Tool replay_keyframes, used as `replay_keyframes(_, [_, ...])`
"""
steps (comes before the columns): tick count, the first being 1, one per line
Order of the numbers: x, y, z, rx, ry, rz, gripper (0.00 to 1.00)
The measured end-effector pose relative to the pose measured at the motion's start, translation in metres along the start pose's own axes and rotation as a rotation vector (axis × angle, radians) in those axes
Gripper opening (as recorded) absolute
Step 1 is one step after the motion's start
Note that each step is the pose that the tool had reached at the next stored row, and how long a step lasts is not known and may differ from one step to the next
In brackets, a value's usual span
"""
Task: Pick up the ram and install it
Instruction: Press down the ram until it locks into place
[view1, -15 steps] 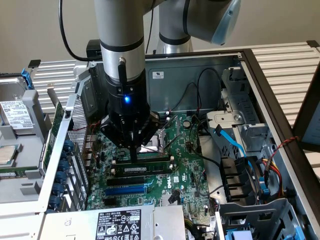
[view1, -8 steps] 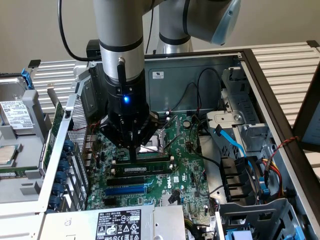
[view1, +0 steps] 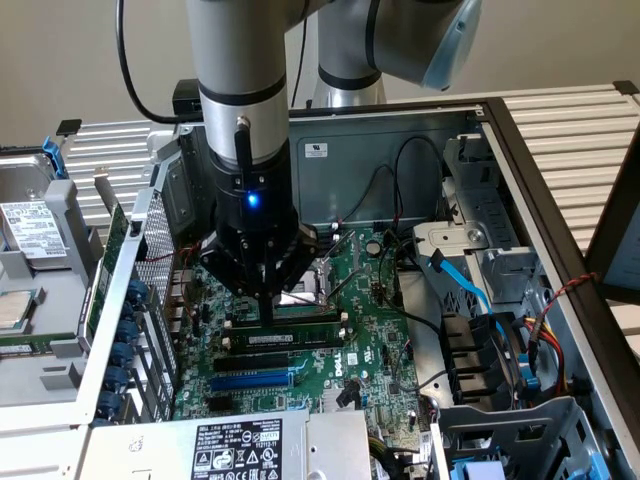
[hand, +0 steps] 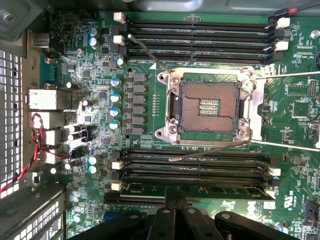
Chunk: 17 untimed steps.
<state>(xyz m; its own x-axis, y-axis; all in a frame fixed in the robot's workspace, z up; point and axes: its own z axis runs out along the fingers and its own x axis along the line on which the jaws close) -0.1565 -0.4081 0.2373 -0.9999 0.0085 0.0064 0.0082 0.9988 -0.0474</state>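
The ram (view1: 300, 338) is a long green stick with a white sticker. It stands on edge in a black slot of the motherboard (view1: 370, 330), just in front of the CPU socket. My gripper (view1: 268, 312) hangs straight down over the stick's end toward the exterior view's left. It is shut, with its fingertips resting on the stick's top edge. In the wrist view the ram (hand: 225, 192) runs across under the closed black fingers (hand: 169, 212), whose seam crosses the stick rather than clamping its faces. White end clips (hand: 116, 186) sit at the slot ends.
The open CPU socket (hand: 210, 107) lies between two banks of black slots (hand: 200, 40). A blue slot (view1: 250, 380) and a labelled power supply (view1: 240, 445) lie nearer the camera. Blue and black cables (view1: 460, 285) and drive bays crowd the exterior view's right. A perforated case wall (view1: 150, 270) stands at its left.
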Motion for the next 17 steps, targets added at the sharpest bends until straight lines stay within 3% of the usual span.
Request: replay_keyframes(17, [0.0,0.0002,0.0039,0.0,-0.0015,0.0,0.11])
